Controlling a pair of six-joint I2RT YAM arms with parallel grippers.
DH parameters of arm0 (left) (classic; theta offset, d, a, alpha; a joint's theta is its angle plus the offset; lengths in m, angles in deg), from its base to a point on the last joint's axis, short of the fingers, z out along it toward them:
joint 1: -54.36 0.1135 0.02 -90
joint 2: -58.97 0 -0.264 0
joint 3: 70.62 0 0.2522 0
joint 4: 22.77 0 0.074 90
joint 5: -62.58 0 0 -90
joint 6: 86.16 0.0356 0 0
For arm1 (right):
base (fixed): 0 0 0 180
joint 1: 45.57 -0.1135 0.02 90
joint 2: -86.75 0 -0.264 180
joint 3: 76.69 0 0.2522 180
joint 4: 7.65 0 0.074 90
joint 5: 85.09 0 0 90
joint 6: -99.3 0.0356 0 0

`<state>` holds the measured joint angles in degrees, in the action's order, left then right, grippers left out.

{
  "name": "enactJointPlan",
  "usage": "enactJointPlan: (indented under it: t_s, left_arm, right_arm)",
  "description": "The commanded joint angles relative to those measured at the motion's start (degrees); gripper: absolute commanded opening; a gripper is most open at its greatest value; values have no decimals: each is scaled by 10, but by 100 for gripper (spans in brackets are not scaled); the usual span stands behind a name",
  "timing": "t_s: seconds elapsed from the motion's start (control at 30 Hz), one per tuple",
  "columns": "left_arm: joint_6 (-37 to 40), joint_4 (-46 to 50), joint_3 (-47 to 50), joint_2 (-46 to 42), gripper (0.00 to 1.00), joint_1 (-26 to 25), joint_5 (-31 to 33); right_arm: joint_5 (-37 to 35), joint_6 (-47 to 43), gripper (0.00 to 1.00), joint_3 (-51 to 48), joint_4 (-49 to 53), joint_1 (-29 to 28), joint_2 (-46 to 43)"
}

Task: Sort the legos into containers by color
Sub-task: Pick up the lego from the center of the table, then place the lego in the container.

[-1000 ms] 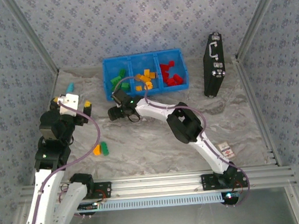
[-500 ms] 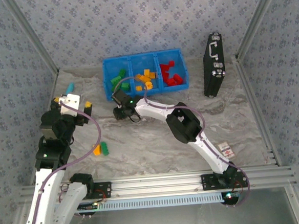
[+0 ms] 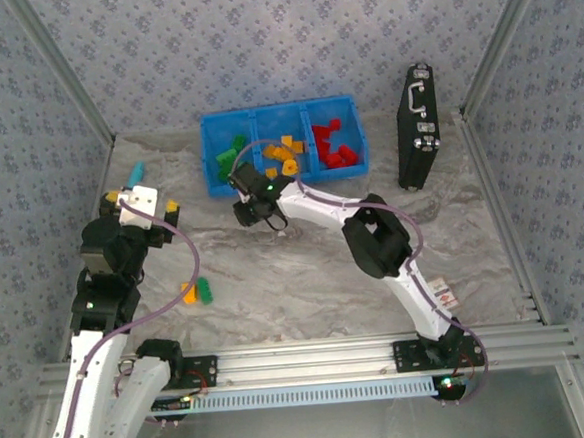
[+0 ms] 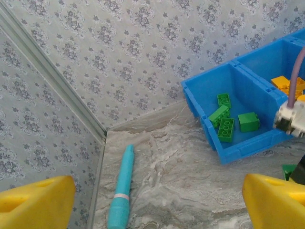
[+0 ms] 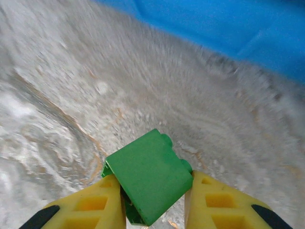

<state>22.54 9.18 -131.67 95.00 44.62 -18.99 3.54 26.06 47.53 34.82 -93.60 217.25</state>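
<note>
Gripper of right arm point(image 5: 156, 183) pinching green lego point(image 5: 145, 174).

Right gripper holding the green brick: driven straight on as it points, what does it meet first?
Probably the grey marbled tabletop just past the green plastic brick; the bright blue plastic tray's wall lies beyond. Blur hides depth.

I am looking down into a booth whose walls point(image 3: 279, 39) are wearing grey-blue floral paper, aluminium posts point(image 3: 62, 80) running along the corners (the light is falling soft and even), a marbled grey tabletop point(image 3: 306, 278) spreading below and a slotted metal rail point(image 3: 312, 358) lining its near edge.
</note>
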Motion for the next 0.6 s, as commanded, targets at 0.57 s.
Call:
enactJointPlan:
  t_s: [0.57]
  left_arm:
    - [-77,125,-35,-3,88,13,-19]
  right_arm:
    - [-80,-172,33,341,-39,50,191]
